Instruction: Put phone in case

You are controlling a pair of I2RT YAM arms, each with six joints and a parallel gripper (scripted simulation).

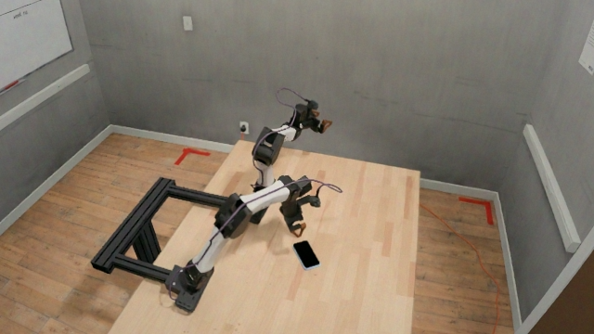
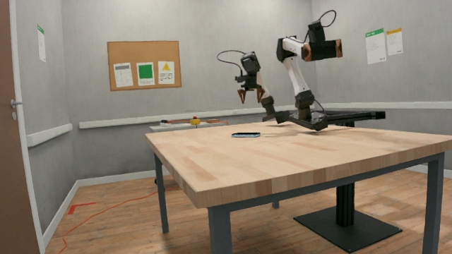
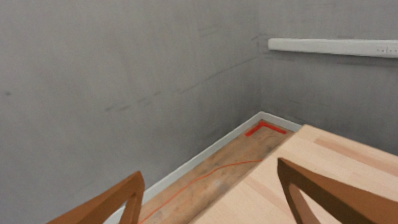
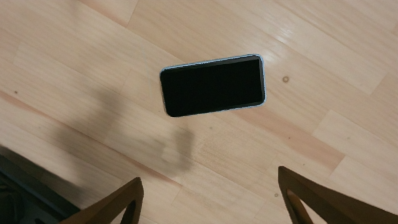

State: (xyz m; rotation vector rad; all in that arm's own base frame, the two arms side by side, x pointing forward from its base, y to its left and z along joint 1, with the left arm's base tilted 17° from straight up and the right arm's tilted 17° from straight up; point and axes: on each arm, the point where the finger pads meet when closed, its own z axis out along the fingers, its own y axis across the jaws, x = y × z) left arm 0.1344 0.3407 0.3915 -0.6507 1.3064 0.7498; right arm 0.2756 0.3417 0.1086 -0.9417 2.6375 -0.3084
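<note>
Overhead, the right gripper (image 1: 300, 230) (image 2: 251, 97) (image 4: 208, 179) hangs with fingers spread near the phone (image 1: 306, 254) (image 2: 246, 134) (image 4: 213, 86), which lies inward from the worktop's (image 1: 353, 288) (image 2: 304, 152) (image 3: 280, 195) (image 4: 280, 135) edges. Its pale-blue rim shows in the right wrist view; the left wrist view misses it, framing the left gripper's (image 1: 321, 120) (image 2: 323, 50) (image 3: 211, 167) parted fingers, a worktop corner and an orange cable (image 1: 478, 252) (image 2: 106, 208) (image 3: 200, 178).

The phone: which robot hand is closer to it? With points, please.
The right one. The right hand (image 1: 298, 229) (image 2: 251, 101) (image 4: 208, 179) hangs above the table, close to the phone (image 1: 306, 254) (image 2: 246, 135) (image 4: 213, 86). The left hand (image 1: 323, 119) (image 2: 323, 50) (image 3: 208, 171) is higher and farther away, pointing off past the table edge.
</note>
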